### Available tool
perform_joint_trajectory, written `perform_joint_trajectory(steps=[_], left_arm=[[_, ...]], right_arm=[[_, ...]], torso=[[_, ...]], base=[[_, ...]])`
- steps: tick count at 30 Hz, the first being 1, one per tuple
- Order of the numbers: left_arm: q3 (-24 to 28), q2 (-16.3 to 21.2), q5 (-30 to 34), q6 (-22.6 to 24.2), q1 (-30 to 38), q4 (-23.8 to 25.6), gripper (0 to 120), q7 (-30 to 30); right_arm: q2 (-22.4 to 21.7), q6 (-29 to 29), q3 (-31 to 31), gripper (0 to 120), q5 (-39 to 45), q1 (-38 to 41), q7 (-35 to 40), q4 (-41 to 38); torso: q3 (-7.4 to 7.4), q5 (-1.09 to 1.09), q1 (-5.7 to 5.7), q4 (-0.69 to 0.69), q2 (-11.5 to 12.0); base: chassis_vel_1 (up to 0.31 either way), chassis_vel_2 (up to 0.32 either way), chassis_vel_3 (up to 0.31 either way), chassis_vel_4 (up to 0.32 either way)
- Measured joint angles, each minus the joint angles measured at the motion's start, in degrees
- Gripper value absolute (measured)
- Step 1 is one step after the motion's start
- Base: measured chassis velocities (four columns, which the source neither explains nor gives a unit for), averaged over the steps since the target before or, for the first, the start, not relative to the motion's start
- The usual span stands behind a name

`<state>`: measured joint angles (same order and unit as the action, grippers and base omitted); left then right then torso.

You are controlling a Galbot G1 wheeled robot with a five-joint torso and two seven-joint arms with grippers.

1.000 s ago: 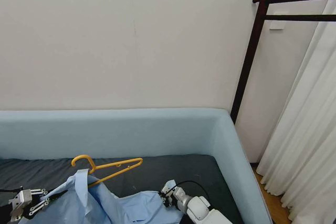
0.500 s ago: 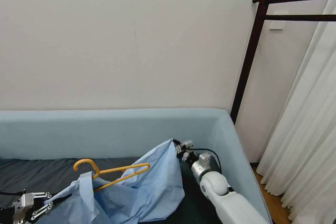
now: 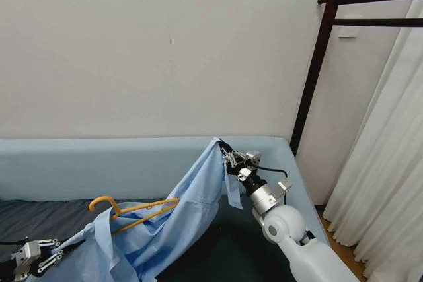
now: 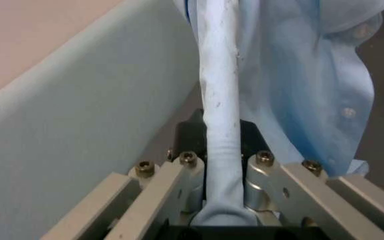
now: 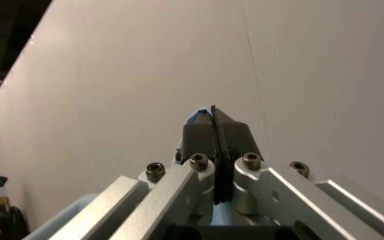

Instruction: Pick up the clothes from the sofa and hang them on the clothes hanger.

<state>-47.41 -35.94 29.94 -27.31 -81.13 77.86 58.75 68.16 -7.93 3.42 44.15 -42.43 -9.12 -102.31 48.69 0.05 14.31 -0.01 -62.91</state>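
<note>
Right gripper (image 3: 229, 157), as I saw it from the head view: jaws pinched tight on one edge of the light-blue shirt (image 3: 192, 212), held up level with the top of the sofa (image 3: 132, 163) backrest. In the right wrist view the same gripper (image 5: 213, 122) showed its pads pressed together, with a sliver of blue cloth between them and the bare wall (image 5: 112, 75) beyond.

Left gripper (image 3: 58, 253): low at the near left corner of the head view, over the dark seat. In the left wrist view this gripper (image 4: 220, 147) was clamped on a rolled fold of the shirt that ran away from it in a taut band.

Between the two grippers the shirt hung as a slanting sheet, its lower part resting on the seat. An orange hanger (image 3: 135, 208) lay caught in the fabric near the collar, hook free and pointing left.

Progress, as I judged it: the pick-up was about half made, since the garment was gripped at both ends but not clear of the sofa. The carry to the dark wooden clothes rack (image 3: 316, 64), standing well apart to the right beside the white curtain (image 3: 390, 163), and the hanging itself remained to be done.
</note>
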Motion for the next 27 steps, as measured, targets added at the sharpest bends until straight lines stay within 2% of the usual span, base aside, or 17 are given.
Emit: perform_joint_trajectory(steps=[9, 14, 17, 18, 19, 22, 23, 25, 27], left_arm=[[-0.2, -1.8, -5.6, 0.2, 0.3, 0.5, 5, -4.4], [-0.1, -2.4, -6.9, 1.1, 0.4, 1.5, 5, -9.8], [0.7, -3.0, -5.2, 2.0, 0.4, 3.4, 5, -17.5], [0.7, -3.0, -5.2, 2.0, 0.4, 3.4, 5, -17.5], [1.3, -3.1, -2.9, 2.6, 0.4, 5.0, 5, -22.5], [2.4, -3.1, 1.6, 3.5, 1.0, 8.0, 5, -30.1], [2.4, -3.1, 1.6, 3.5, 1.0, 8.0, 5, -30.1], [2.6, -2.8, 4.6, 3.7, 1.3, 9.8, 5, -32.4], [2.4, -1.7, 6.9, 3.7, 1.2, 11.8, 5, -32.9]], right_arm=[[-0.4, -1.3, 1.1, 0, 4.1, 0.0, -1.0, -7.0], [-1.3, -4.0, 1.5, 0, 6.7, -3.0, -6.1, -10.3], [-2.3, -6.2, 1.8, 0, 6.7, -7.1, -12.5, -11.4], [-2.3, -6.2, 1.8, 0, 6.7, -7.1, -12.5, -11.4], [-3.1, -7.4, 0.9, 0, 5.2, -9.3, -15.4, -10.9], [-3.9, -9.8, -1.0, 0, -0.5, -11.6, -18.3, -7.5], [-3.9, -9.8, -1.0, 0, -0.5, -11.6, -18.3, -7.5], [-4.0, -10.8, -2.4, 2, -6.0, -12.3, -18.2, -4.8], [-3.9, -11.1, -4.2, 12, -12.6, -12.4, -15.0, -1.9]], torso=[[0.00, 0.00, 0.00, 0.00, 0.0], [0.00, 0.00, 0.00, 0.00, 0.0], [0.00, 0.00, 0.00, -0.01, 0.0], [0.00, 0.00, 0.00, -0.01, 0.0], [-0.01, 0.01, 0.00, -0.02, 0.0], [0.00, 0.01, 0.00, -0.01, 0.0], [0.00, 0.01, 0.00, -0.01, 0.0], [0.00, 0.01, 0.00, -0.02, 0.0], [0.00, 0.01, 0.00, -0.01, 0.0]], base=[[0.000, 0.000, 0.000, 0.000], [0.000, 0.000, 0.000, 0.000], [0.000, 0.000, 0.000, 0.000], [0.000, 0.000, 0.000, 0.000], [0.000, 0.000, 0.000, 0.000], [0.000, 0.000, 0.000, 0.000], [0.000, 0.000, 0.000, 0.000], [0.000, 0.000, 0.000, 0.000], [0.000, 0.000, 0.000, 0.000]])
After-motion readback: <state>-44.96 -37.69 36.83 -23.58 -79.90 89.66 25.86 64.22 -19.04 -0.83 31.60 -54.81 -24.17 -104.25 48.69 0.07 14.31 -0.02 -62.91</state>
